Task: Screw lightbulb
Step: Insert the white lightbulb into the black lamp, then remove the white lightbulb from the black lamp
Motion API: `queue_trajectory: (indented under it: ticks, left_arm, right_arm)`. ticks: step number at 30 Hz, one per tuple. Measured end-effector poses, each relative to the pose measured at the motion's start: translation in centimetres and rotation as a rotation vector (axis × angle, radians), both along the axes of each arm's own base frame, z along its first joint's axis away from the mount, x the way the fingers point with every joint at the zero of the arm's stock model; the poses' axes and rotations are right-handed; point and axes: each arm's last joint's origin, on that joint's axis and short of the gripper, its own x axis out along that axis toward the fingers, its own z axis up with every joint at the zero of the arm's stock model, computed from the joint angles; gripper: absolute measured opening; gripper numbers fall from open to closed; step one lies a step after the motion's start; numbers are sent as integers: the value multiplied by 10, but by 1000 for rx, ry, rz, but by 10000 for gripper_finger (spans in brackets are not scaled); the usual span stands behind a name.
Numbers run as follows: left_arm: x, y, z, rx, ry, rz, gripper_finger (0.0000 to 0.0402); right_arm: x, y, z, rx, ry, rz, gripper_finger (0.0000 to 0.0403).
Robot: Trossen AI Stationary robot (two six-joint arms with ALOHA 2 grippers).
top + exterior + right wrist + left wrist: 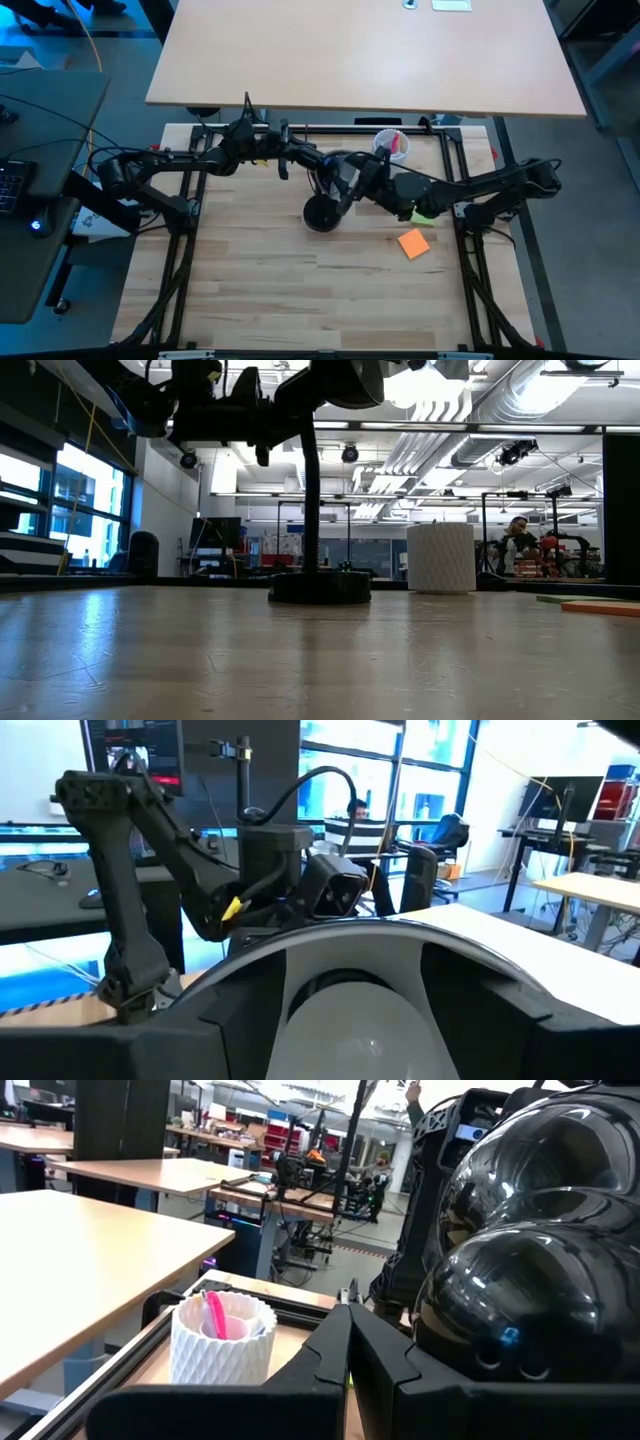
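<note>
Above the lamp base (pixel 321 216), right gripper (pixel 350 1020) grips the lightbulb (pixel 350 1030); left gripper (pixel 348 1342) closed.

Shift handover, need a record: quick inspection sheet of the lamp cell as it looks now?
Surface: light wooden table, bare at the front.
Job's things: black desk lamp upright mid-table; white lightbulb at the lamp's shade, between the right gripper's fingers.
Clutter: white ribbed cup with a pink-red item at the back; orange block and a green item on the right side.
Grippers: left gripper shut, up by the lamp head; right gripper closed around the lightbulb.
Cables: wiring on the left arm, seen from the right wrist.
Surroundings: a second table behind; desks and a seated person beyond.
</note>
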Motion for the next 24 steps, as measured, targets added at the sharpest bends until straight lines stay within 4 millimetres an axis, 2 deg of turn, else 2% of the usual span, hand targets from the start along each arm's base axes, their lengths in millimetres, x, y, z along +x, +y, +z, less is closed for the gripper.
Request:
queue_trajectory:
  ticks: [6,10,16,24]
  left_arm:
    - [0,0,0,-1,3,-2,0]
    - [0,0,-1,-4,8,-3,0]
    - [0,0,-2,14,25,0,0]
    - [-11,-1,8,65,59,68,0]
  right_arm:
    - [-1,7,-3,-10,37,23,265]
    - [-2,15,-9,-112,161,45,282]
    - [-4,28,-15,-222,281,78,284]
    - [-11,47,-11,-361,338,-7,284]
